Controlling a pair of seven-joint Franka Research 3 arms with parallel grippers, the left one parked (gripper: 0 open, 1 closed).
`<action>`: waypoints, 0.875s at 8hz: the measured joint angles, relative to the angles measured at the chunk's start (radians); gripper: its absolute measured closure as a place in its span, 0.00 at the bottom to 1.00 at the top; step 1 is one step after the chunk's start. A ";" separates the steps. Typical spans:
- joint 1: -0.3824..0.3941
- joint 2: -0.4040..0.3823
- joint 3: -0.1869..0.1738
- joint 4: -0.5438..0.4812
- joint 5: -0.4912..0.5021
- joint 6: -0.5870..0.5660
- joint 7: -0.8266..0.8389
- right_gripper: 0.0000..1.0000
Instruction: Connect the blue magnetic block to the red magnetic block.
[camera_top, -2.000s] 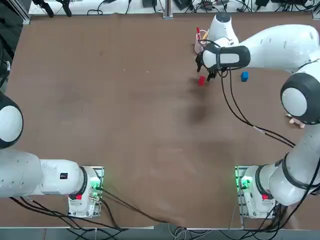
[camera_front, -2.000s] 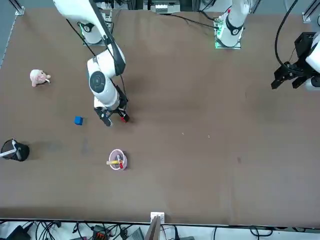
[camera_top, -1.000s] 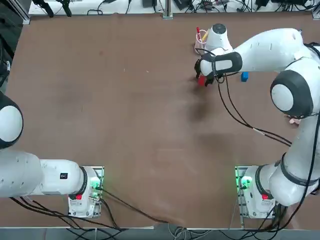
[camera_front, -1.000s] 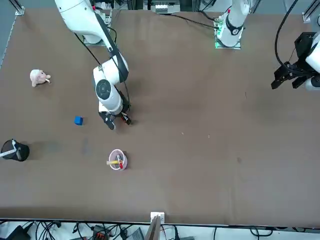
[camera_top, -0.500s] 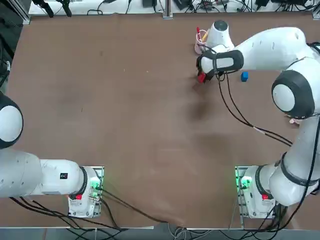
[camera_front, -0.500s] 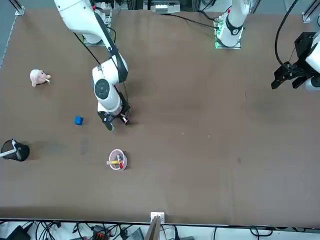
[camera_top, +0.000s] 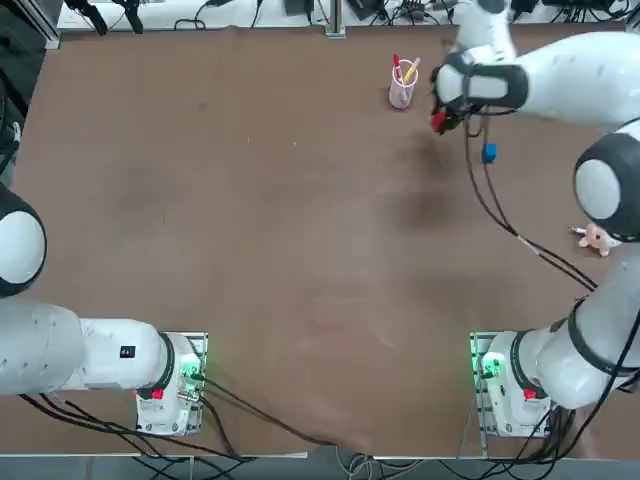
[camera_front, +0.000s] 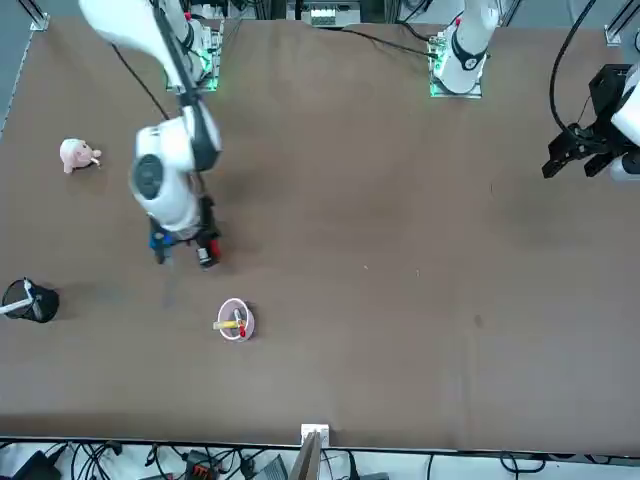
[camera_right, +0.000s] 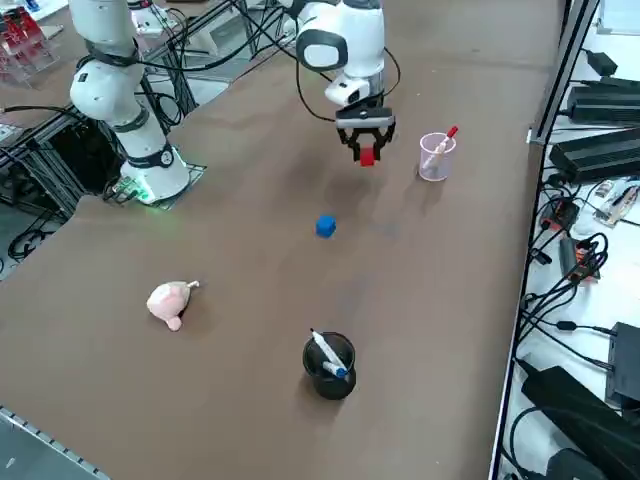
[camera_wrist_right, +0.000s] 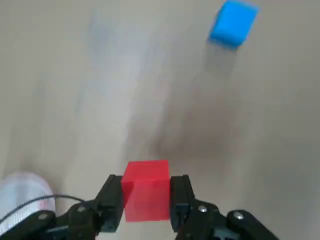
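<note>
My right gripper (camera_right: 366, 150) is shut on the red magnetic block (camera_right: 366, 156) and holds it in the air above the table. In the wrist view the red block (camera_wrist_right: 146, 189) sits squeezed between both fingers (camera_wrist_right: 111, 200). The blue magnetic block (camera_right: 325, 227) lies alone on the table, apart from the gripper and nearer the robot's side. From overhead, the red block (camera_top: 438, 122) hangs a short way left of and beyond the blue block (camera_top: 489, 153). In the front view the arm partly covers the blue block (camera_front: 156, 240).
A clear cup (camera_top: 403, 90) with a red pen and a yellow one stands left of the gripper, near the far edge. A pink plush toy (camera_right: 170, 302) and a black pen holder (camera_right: 329, 365) sit further to the robot's right.
The gripper came down over the red block, shut on it, lifted it off the table and carried it right, toward the blue block.
</note>
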 joint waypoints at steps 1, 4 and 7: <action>-0.049 -0.004 -0.011 -0.002 0.001 -0.012 0.071 0.51; -0.165 0.021 -0.014 -0.013 0.028 -0.011 0.145 0.51; -0.167 0.076 -0.001 -0.016 0.041 0.022 0.154 0.51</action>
